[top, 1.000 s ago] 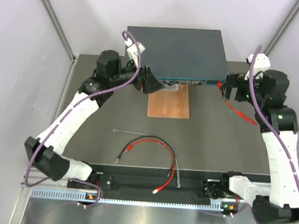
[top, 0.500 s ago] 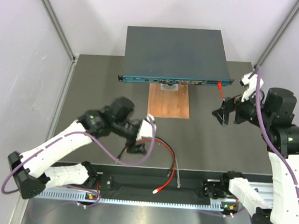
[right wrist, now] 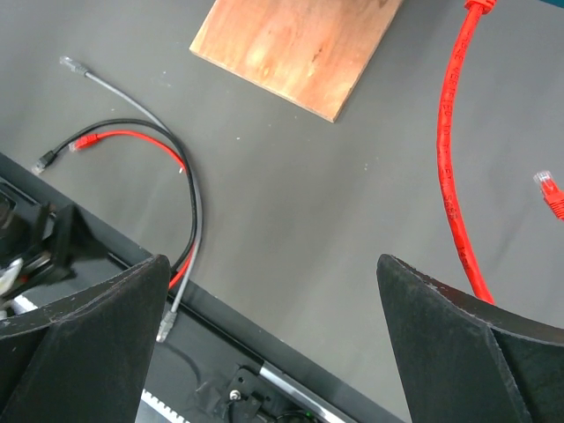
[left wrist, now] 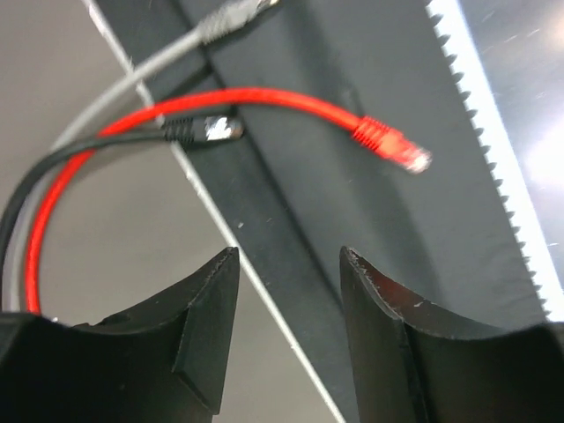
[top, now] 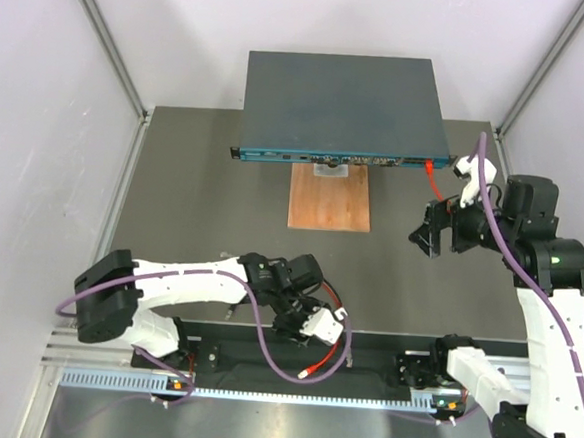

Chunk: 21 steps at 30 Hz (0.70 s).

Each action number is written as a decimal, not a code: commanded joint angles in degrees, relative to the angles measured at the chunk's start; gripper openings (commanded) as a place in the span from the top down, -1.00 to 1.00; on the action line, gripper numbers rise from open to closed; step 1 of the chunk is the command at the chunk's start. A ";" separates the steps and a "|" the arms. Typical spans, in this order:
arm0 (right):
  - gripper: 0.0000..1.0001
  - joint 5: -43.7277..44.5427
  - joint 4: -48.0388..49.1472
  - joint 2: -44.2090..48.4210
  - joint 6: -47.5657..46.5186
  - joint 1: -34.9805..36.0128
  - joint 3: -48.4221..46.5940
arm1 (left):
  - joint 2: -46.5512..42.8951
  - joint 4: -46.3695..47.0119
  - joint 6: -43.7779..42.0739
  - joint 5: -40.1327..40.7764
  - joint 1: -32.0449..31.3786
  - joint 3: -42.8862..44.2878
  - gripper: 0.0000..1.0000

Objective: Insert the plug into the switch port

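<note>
My cell: plain pale walls (top: 35,161) left, back and right, with a faint lilac tint. Grey metal struts (top: 104,37) run up both back corners. The bench (top: 203,203) top is matte dark grey. A black rail (top: 262,355) runs along its near edge, then a white toothed cable duct (top: 290,391), then a bare metal sheet (top: 257,432) catching glare. Light is soft and even, shadows weak.

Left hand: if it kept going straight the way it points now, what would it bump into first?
The left hand would probably meet the dark rail at the near edge of the table first, beside the red cable; nothing sits between its fingers. Depth is unclear from the wrist view.
</note>
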State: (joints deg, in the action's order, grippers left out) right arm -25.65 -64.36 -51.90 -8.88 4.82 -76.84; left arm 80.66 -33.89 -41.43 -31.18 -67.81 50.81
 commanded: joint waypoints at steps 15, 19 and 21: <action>-0.99 0.16 0.46 0.57 -1.57 -0.34 0.55 | 12.23 10.06 -15.96 1.12 6.82 9.83 -0.04; -1.00 0.16 0.46 1.01 -1.49 -0.42 1.25 | 16.54 13.41 -16.40 1.47 6.81 12.29 -0.02; -1.00 0.07 0.29 1.45 -1.49 -0.42 1.69 | 17.59 14.20 -17.10 1.21 6.82 13.09 -0.02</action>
State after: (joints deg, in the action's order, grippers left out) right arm -25.56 -64.45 -51.57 -9.56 4.82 -75.68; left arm 97.38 -24.23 -55.46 -28.77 -61.10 61.21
